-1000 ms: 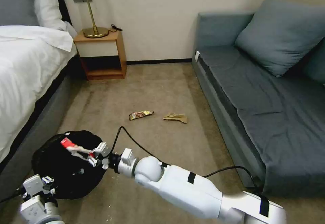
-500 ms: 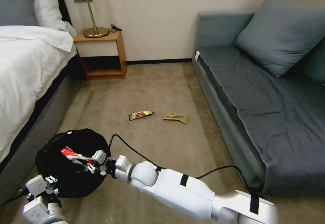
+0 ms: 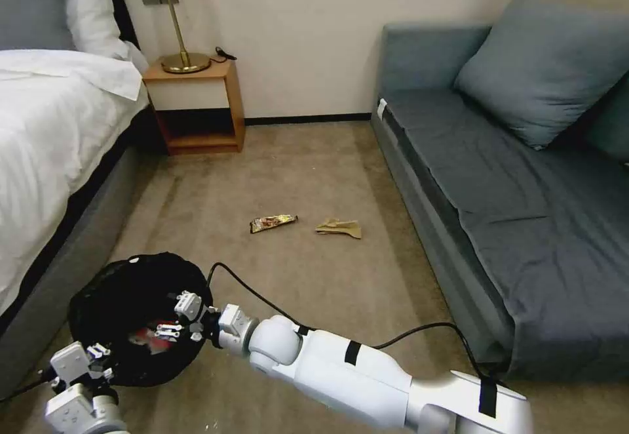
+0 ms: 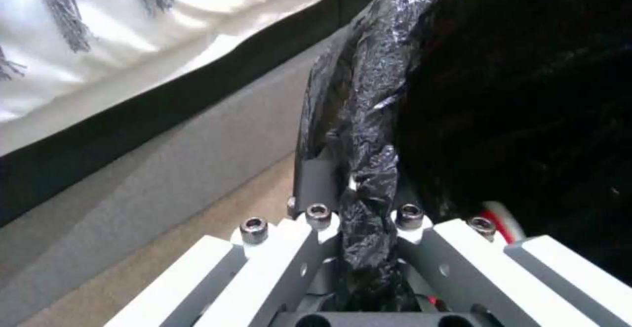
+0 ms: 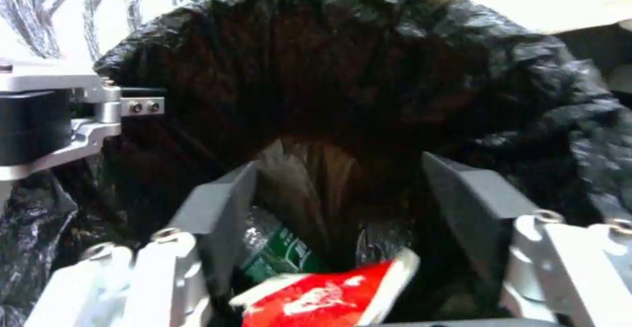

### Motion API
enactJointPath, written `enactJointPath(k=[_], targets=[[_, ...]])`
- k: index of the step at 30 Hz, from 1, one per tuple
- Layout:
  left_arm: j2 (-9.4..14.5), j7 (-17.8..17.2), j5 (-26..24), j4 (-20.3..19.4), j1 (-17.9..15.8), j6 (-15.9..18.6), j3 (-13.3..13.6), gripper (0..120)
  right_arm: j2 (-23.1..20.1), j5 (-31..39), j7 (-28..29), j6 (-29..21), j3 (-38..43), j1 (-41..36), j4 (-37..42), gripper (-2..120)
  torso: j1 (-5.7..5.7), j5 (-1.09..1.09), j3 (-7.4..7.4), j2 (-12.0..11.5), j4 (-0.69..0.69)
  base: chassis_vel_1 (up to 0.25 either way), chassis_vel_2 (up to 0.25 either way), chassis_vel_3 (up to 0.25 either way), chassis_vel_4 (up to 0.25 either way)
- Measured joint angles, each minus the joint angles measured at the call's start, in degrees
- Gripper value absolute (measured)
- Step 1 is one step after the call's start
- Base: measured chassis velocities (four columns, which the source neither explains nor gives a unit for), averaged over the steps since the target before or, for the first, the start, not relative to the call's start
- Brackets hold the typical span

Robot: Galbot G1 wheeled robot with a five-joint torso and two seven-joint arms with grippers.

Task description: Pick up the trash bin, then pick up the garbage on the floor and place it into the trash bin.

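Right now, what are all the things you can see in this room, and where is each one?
bin: one, black bag lining, held by the bed, near left.
red wrapper: one, red and white, inside the bin.
bottle: one, clear with green label, inside the bin.
snack wrapper: one, brown-yellow, on the carpet mid-room.
paper: one, tan, crumpled, on the carpet right of the snack wrapper.
bed: one, white sheets, left.
nightstand: one, wood, by the far wall.
lamp: one, brass, on the nightstand.
sofa: one, grey-blue, right.
left gripper: one, white, clamped on the bin's rim.
right gripper: one, white, open over the bin.
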Motion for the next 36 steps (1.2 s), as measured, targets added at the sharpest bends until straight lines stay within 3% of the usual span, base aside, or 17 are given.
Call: enactJointPath(k=[9, 19, 25, 36], targets=[[0.8, -0.1, -0.1, 0.3, -0.3, -0.1, -0.1, 3, -5.8, -1.5, 0.1, 0.4, 5.1, -3.0, 4.5, 99, 0.00, 0.01, 0.00, 0.0, 0.00, 0.000, 0.000, 0.000, 0.000], [2.0, -0.5, 0.2, 2.6, -1.4, -0.9, -0.7, 3, -11.8, -6.2, 3.8, 2.3, 17.5, -7.5, 2.9, 100, 0.00, 0.02, 0.00, 0.0, 0.00, 0.000, 0.000, 0.000, 0.000], [2.6, -0.7, -0.5, 1.0, -0.9, -0.6, 0.0, 3, -14.0, -10.3, 6.2, 2.6, 26.4, -9.2, -4.6, 100, 0.00, 0.02, 0.00, 0.0, -0.01, 0.000, 0.000, 0.000, 0.000], [4.5, -1.2, -0.5, 0.0, -0.4, -0.2, 0.2, 3, -15.4, -11.3, 10.0, 5.6, 37.9, -12.3, -16.6, 100, 0.00, 0.01, 0.00, 0.0, -0.01, 0.000, 0.000, 0.000, 0.000]])
